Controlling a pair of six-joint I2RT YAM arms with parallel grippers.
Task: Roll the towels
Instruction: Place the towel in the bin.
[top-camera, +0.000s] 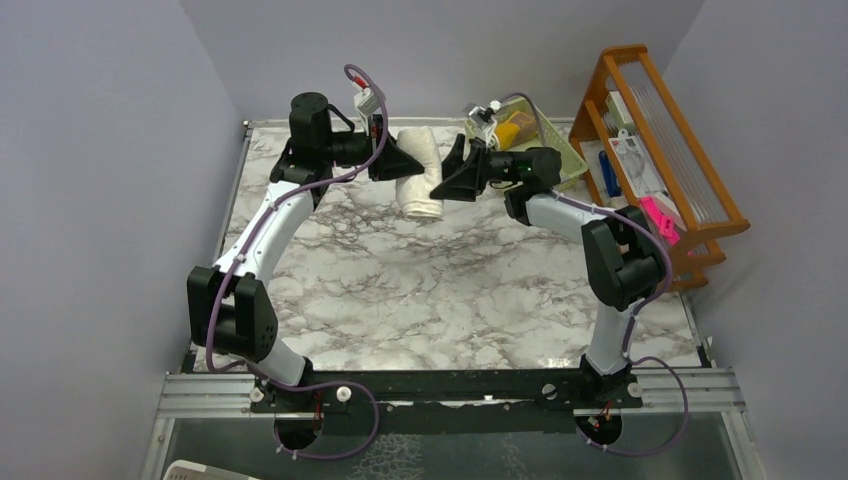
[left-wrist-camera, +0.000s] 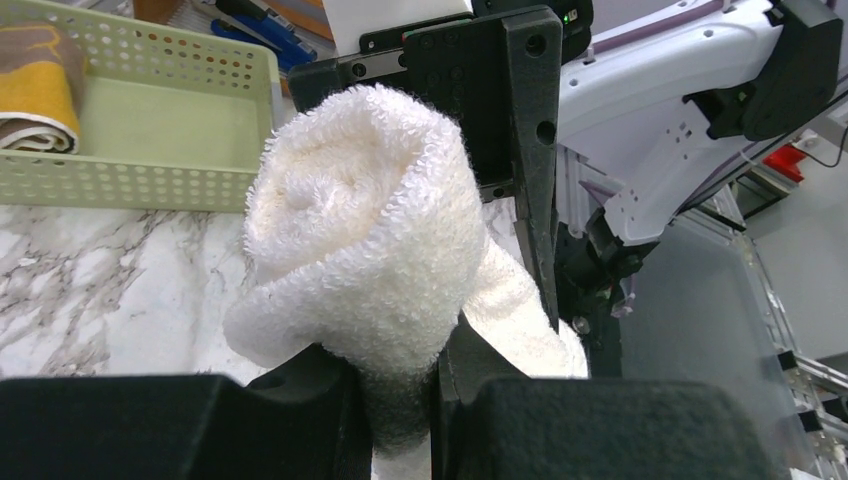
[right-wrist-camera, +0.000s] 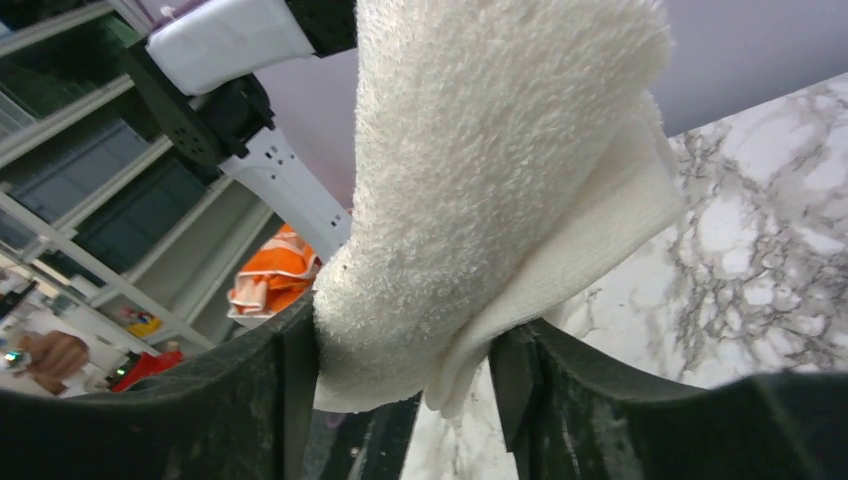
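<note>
A cream-white towel, rolled into a stubby roll, hangs above the marble table at the back, between both grippers. My left gripper is shut on the middle of the roll, the cloth pinched between its black fingers. My right gripper reaches in from the other side, its jaws standing around the towel. Its left finger touches the cloth and a narrow gap shows at its right finger. A mustard-yellow towel lies rolled in the basket.
The pale green basket sits at the back right of the table, just behind the right gripper. A wooden rack with small items stands along the right edge. Grey walls close in the left and back.
</note>
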